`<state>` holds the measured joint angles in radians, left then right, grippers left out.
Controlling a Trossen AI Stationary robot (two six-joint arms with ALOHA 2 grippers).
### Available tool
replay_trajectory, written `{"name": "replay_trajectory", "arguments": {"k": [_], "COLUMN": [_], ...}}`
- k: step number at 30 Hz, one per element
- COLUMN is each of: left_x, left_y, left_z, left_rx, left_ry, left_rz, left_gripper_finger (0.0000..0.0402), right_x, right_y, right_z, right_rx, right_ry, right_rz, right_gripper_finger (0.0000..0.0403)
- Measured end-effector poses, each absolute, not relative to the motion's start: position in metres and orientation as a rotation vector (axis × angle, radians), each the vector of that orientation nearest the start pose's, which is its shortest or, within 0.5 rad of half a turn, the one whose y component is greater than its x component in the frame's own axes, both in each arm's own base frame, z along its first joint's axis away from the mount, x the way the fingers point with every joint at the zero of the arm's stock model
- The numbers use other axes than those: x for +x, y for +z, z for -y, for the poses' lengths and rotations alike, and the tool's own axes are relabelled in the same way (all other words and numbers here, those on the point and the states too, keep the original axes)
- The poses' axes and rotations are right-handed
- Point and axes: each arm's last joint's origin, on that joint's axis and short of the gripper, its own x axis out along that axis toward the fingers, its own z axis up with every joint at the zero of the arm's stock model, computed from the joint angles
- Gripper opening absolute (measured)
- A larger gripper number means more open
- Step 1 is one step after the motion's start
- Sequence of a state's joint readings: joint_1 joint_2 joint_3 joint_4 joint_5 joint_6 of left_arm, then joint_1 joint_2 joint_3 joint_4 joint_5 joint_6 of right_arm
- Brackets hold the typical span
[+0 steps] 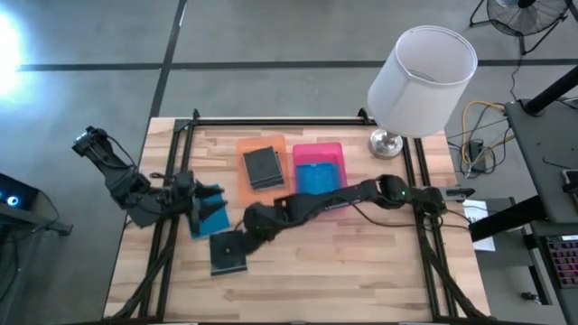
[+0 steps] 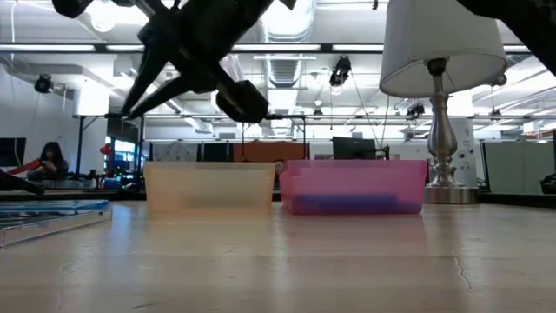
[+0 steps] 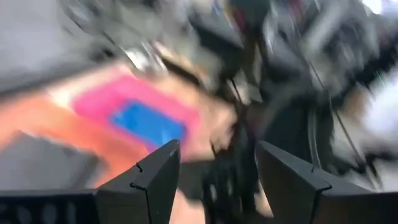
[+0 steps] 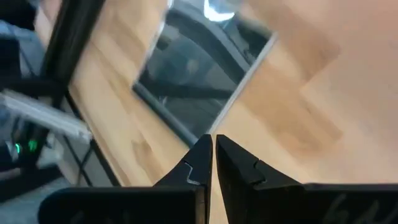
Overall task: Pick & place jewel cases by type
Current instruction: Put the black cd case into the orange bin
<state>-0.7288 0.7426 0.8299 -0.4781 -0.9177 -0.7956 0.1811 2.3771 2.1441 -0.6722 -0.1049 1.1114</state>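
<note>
While our right claw (image 1: 242, 236) hovers pinched shut and empty just beside a dark jewel case (image 1: 228, 252) lying flat on the worktop (image 1: 361, 271), our left claw (image 1: 200, 209) stands wide near a blue jewel case (image 1: 211, 217). To grasp well, we should open, straddle one edge, then carry it to the orange tray (image 1: 262, 166); blue cases sit in the pink tray (image 1: 319, 169) beyond.

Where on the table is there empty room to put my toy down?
Bare wood shows near the front edge right of the dark grey square jewel case, and between the pink plastic tray and the right rail. It is crowded on the left around the blue jewel cases.
</note>
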Motion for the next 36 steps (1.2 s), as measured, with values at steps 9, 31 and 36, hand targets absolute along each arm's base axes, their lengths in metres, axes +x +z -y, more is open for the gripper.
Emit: {"name": "replay_trajectory", "arguments": {"k": [9, 31, 36], "left_x": [0.122, 0.145, 0.18], "left_y": [0.27, 0.134, 0.153], "left_z": [0.103, 0.164, 0.174], "left_rx": [-0.633, -0.5, -0.621], "left_ry": [0.289, 0.421, 0.288], "left_rz": [-0.843, -1.456, -1.176], "left_gripper_finger": [0.0192, 0.0126, 0.0124], "right_x": [0.505, 0.486, 0.476], "right_y": [0.208, 0.205, 0.201], "right_z": [-0.126, -0.174, -0.183], "right_rx": [0.948, 0.916, 0.883], "right_ry": [-0.216, -0.318, -0.366], "right_rz": [-1.024, -1.011, -1.075], "right_gripper_finger": [0.0045, 0.0043, 0.0043]}}
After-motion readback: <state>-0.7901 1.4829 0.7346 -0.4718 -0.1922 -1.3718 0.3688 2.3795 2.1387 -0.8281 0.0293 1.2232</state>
